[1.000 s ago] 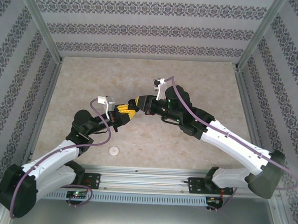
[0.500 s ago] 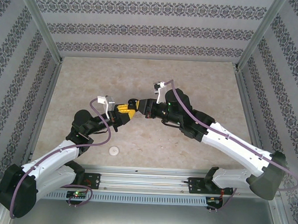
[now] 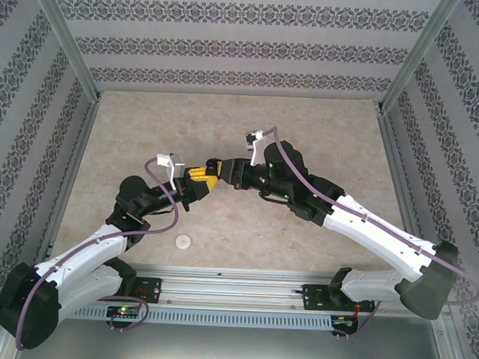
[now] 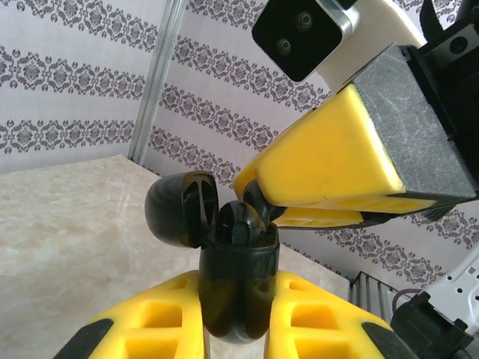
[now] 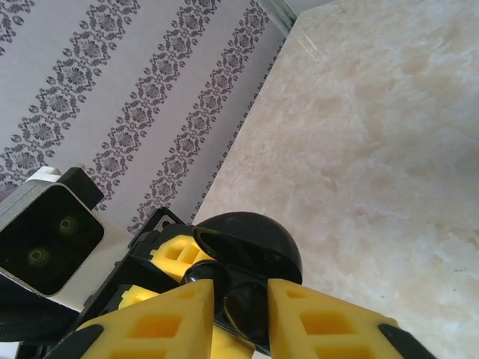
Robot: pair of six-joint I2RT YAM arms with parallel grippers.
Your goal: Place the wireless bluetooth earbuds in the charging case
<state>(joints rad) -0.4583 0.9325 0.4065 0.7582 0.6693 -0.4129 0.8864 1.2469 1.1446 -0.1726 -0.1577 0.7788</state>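
The black charging case [image 4: 238, 278] stands upright between the yellow fingers of my left gripper [image 4: 238, 299], which is shut on it. Its lid [image 4: 179, 209] hangs open to the left, and one black earbud [image 4: 238, 223] sits in the top of it. My right gripper [image 5: 241, 295] comes in from the upper right, opening to let go of a second black earbud [image 4: 258, 203] right at the case's mouth. In the right wrist view that earbud [image 5: 253, 299] shows between the fingers, with the open lid [image 5: 251, 241] just beyond. From above, the left gripper [image 3: 198, 178] and right gripper [image 3: 215, 167] meet tip to tip over mid-table.
A small white round puck [image 3: 185, 241] lies on the beige table [image 3: 306, 127] near the front edge, beside the left arm. Patterned walls and metal posts close in the back and sides. The rail with the arm bases [image 3: 234, 292] runs along the front.
The right gripper has edged a little left and down, opening at the case held by the left gripper. The left arm has stayed put.
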